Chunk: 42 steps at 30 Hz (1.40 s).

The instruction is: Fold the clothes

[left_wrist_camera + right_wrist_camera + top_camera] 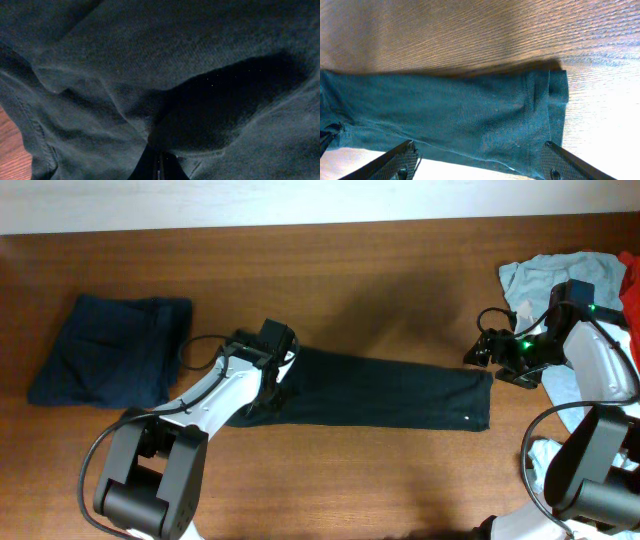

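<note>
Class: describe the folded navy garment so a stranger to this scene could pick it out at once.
Look at the wooden table and go to its left end. The navy garment lies there alone, apart from the long dark garment stretched across the middle and the light-blue and red pile at the right. It alone is folded into a compact block.

No text, label, brand or number can be read in any view. The long dark cloth garment (400, 392) bears one tiny white mark (470, 418) near its 3 o'clock end, too small to make out.
</note>
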{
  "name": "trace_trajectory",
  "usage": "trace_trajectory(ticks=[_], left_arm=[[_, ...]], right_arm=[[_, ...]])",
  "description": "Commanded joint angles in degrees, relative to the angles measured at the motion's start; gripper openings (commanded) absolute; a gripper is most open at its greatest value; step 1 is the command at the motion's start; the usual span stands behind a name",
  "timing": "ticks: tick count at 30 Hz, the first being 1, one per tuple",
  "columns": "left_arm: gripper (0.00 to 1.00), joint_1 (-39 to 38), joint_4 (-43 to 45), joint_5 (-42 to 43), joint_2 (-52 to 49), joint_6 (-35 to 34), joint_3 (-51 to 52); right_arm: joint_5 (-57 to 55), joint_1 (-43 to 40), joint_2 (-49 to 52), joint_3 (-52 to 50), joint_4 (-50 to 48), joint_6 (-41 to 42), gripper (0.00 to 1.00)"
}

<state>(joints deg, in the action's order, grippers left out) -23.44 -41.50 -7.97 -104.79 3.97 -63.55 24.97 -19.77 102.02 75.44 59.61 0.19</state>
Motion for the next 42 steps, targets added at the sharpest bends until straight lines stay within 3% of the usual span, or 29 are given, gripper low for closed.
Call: trace_trajectory(ticks=[1,11,21,35,36,37,42], left_arm=[[0.01,-0.02,-1.68,-0.48,-0.42,0.46,-2.16],[0.00,-0.02,-19.71,-4.63,-0.42,2.47,-18.82],[0.01,-0.02,-28.17,-5.33,-0.42,3.85,-19.10],[0.01,-0.02,-31.78,-4.96,-0.42,2.75,-19.10],[0.19,-0.02,-31.43,-4.96,-0.42,2.75,-19.10],[0.27,-0.02,-31.21,-4.96,-0.42,2.75,-19.10],[0.32,-0.04,-29.86,-2.19,-0.42,2.01,-19.10]], right_arm=[[-0.11,0.31,0.04,0.85,-0.02,-0.20,0.83],[-0.13,0.31,0.04,0.85,0.00,-0.20,0.83],[-0.13,0.31,0.04,0.85,-0.04,-0.20,0.83],[0.24,0.37,0.04,0.85,-0.07,-0.20,0.82],[0.09,0.37,0.04,0.85,-0.24,-0.20,0.82],[0.09,0.35,0.04,0.85,-0.33,-0.17,0.83],[0.09,0.37,0.04,0.85,-0.48,-0.20,0.83]])
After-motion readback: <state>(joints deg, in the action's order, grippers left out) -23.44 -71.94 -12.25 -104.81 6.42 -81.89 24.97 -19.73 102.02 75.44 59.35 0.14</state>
